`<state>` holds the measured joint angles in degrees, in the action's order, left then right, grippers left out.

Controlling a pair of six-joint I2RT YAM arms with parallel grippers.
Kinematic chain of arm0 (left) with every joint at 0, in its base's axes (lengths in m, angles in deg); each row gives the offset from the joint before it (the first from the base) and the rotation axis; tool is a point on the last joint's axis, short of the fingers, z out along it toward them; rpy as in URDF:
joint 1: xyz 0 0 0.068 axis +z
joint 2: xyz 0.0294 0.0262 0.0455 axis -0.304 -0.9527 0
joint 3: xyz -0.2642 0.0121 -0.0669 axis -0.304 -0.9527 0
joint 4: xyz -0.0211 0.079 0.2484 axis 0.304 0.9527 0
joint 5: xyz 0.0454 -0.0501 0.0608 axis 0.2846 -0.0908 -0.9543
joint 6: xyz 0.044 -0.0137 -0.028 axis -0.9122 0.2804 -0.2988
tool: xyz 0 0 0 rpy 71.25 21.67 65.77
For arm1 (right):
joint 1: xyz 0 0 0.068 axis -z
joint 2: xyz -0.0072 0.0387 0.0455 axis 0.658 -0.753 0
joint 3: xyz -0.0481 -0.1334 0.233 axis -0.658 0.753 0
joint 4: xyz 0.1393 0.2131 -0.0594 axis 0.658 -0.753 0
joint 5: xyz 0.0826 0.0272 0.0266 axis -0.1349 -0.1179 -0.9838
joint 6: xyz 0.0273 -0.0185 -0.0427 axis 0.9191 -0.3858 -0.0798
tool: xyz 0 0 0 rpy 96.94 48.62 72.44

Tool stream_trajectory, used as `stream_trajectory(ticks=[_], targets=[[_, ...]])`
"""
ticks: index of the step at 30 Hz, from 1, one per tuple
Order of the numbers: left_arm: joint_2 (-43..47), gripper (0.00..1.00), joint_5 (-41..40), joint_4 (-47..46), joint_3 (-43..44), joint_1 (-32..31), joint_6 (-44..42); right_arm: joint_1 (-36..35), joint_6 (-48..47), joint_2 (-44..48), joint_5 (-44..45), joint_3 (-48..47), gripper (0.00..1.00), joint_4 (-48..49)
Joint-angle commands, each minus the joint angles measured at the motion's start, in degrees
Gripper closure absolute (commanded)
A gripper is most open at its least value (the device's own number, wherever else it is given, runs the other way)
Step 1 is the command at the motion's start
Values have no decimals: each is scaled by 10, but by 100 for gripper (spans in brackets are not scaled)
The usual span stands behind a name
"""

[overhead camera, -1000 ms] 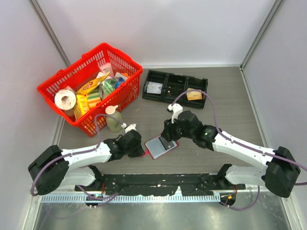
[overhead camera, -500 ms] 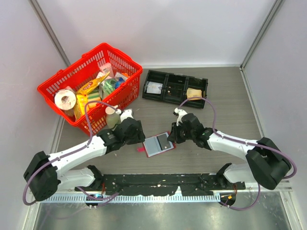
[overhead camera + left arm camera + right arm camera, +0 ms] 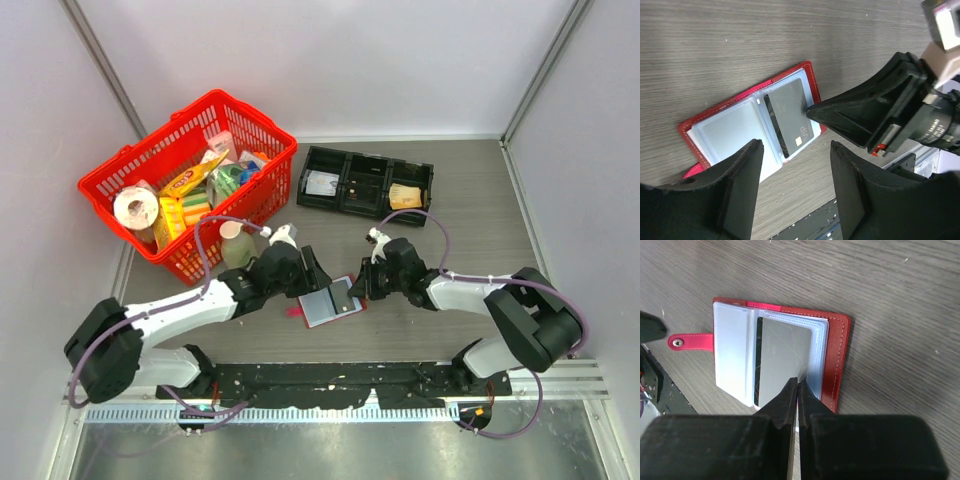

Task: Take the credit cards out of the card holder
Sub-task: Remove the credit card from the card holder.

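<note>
The dark red card holder (image 3: 352,282) lies open and flat on the table, its pale clear sleeves (image 3: 730,357) facing up and its snap tab (image 3: 690,341) pointing left. One grey credit card (image 3: 782,357) sits in the right sleeve, dark with a chip in the left wrist view (image 3: 790,115). My right gripper (image 3: 798,382) is shut, its pinched tips resting on the card's near right edge (image 3: 357,290). My left gripper (image 3: 796,145) hovers open over the holder's back left edge, holding nothing.
A red basket (image 3: 290,140) of groceries stands at the back left, with a pale green bottle (image 3: 238,255) in front of it. A black three-compartment tray (image 3: 305,178) at the back holds a tan wad (image 3: 405,198). A black rail (image 3: 320,385) runs along the near edge.
My left gripper let go, opened and moved up and back over the holder's back left edge. My right gripper closed and came down low with its tips on the card.
</note>
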<state>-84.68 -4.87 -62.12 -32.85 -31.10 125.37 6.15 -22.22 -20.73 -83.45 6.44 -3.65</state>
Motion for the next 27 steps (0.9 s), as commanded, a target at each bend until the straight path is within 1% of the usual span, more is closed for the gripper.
stream_trajectory(ticks=[1, 3, 6, 9, 17, 22, 23, 27], targets=[[-45, 42, 26, -126, -23, -2, 33, 6, 14, -13, -18, 17, 92, 31], [-67, 44, 33, -155, -30, -4, 41, 6, 19, -17, -19, 26, 93, 30], [-98, 49, 33, -196, -44, -3, 55, 6, 30, -20, -21, 35, 93, 34], [-121, 53, 33, -220, -59, -3, 66, 7, 38, -22, -23, 43, 93, 39], [-153, 55, 34, -266, -90, -3, 85, 7, 42, -28, -24, 47, 93, 42], [-175, 59, 52, -304, -99, -3, 95, 8, 42, -28, -23, 45, 93, 40], [-179, 60, 69, -314, -103, -3, 99, 7, 42, -28, -23, 45, 93, 39], [-179, 62, 77, -333, -115, -4, 108, 8, 43, -29, -23, 44, 93, 39]])
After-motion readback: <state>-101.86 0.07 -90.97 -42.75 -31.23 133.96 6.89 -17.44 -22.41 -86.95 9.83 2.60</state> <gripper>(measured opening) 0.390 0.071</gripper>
